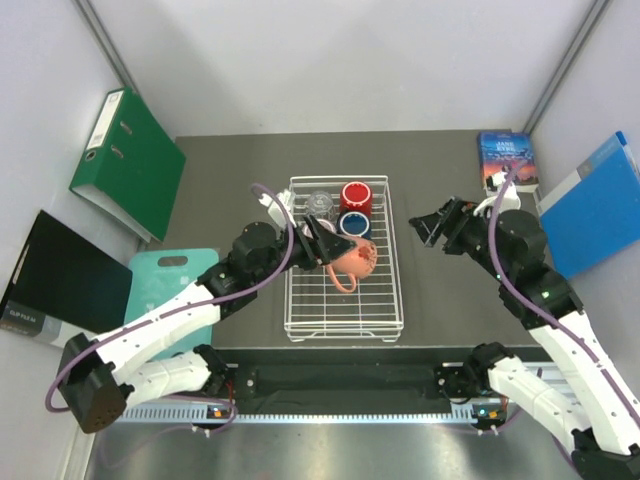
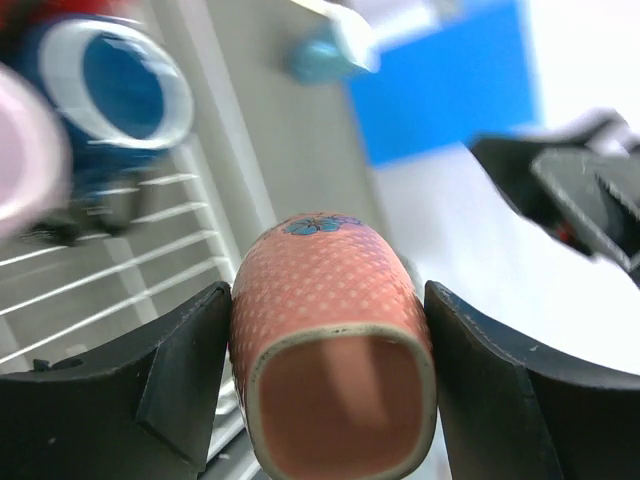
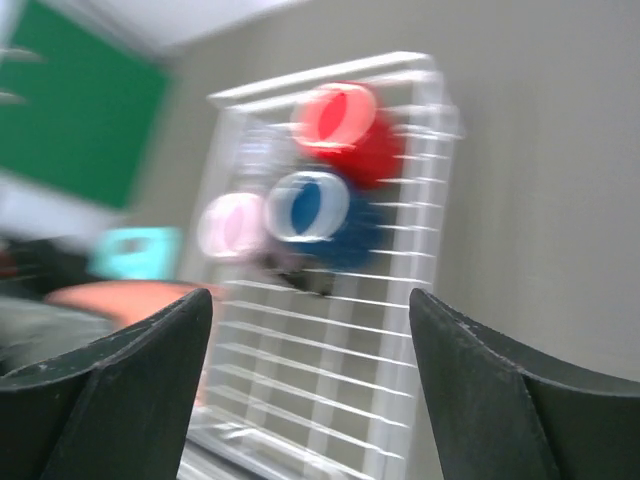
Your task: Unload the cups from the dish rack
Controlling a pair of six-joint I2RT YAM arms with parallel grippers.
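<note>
Wrist and top views confirm: left tool (image 2: 328,312) clamps salmon mug (image 2: 335,270), right tool (image 3: 310,300) apart.

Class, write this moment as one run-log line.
left gripper: shut on salmon mug over dish rack | right gripper: open, empty

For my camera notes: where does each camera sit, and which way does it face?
Top external: above, behind the bases, looking down on the dish rack; both arms show.
Left wrist: faces the salmon mug in the left gripper.
Right wrist: faces the rack from its right; the open right gripper shows.
Shared: red mug, top and right wrist.
</note>
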